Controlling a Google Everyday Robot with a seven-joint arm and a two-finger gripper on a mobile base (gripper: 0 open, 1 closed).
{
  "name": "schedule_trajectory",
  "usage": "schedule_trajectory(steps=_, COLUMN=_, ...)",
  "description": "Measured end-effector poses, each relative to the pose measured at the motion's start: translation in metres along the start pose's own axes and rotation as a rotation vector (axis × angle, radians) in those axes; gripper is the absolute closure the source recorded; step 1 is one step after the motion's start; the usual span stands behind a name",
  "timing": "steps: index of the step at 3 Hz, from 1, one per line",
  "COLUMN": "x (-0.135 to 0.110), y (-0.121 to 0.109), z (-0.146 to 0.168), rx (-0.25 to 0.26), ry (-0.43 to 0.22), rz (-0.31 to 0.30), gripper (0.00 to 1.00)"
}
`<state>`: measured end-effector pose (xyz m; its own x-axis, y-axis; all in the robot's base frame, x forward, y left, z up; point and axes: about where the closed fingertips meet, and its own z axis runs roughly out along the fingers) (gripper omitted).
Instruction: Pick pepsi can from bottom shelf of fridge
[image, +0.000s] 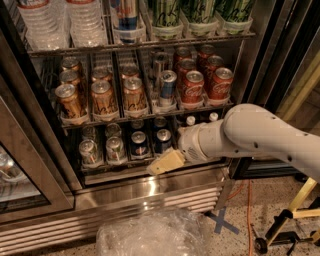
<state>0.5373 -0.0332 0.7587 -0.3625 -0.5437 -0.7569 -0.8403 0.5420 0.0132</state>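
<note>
The fridge (150, 190) stands open, with its glass door (30, 185) swung out at the right. The bottom shelf (120, 167) holds two silver-green cans at the left, then the dark navy pepsi can (139, 145), then a brighter blue can (162, 140). My gripper (165, 162), cream-coloured, sits at the shelf's front rail, just below the brighter blue can and right of and below the pepsi can. It holds nothing that I can see. My white arm (250, 137) hides the right lanes of the shelf.
Gold cans (102, 97) and red cans (192, 87) fill the rack above. Two small bottle tops (190, 120) show behind my arm. A crumpled clear plastic bag (150, 232) lies on the floor in front. A blue tape cross (223, 222) and a yellow stand (300, 207) are at the right.
</note>
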Motion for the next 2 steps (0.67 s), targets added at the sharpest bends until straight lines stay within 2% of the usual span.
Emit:
schedule_trajectory(steps=1, x=-0.011, y=0.014, z=0.042, rx=0.032, ry=-0.045, rz=0.08, gripper=0.0)
schedule_trajectory(steps=2, x=-0.019, y=-0.004, z=0.032, rx=0.17, ry=-0.094, rz=0.191, gripper=0.0)
